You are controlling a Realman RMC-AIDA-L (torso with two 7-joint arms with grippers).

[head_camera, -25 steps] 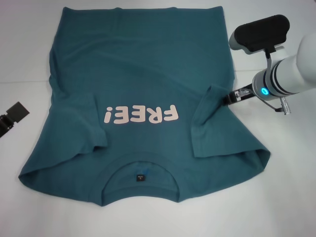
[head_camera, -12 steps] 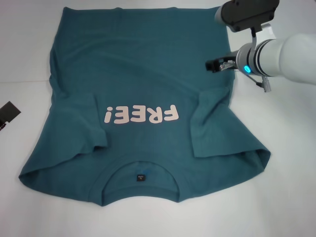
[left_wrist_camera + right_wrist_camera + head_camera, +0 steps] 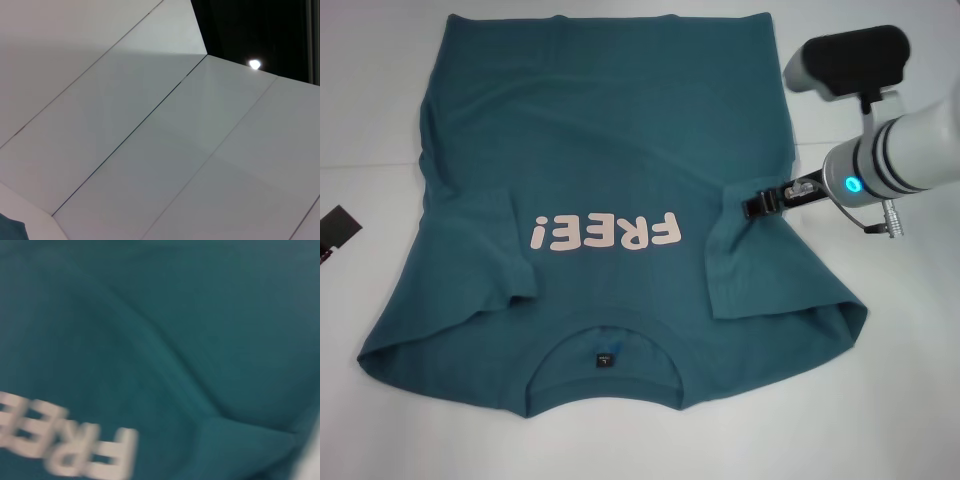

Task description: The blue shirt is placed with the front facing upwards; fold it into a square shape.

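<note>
R end effector [image 3: 756, 206] at blue shirt [image 3: 600, 150] R sleeve edge, open/closed unclear.

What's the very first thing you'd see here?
The big blue shirt spread over the white table, with pink FREE! lettering across its middle and its collar nearest the robot. Next, the right pincer at the shirt's folded-in right sleeve. The left pincer is raised above the table at the view's left edge.

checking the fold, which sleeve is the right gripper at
The blue shirt's right-side sleeve; right gripper is at its edge.
</note>
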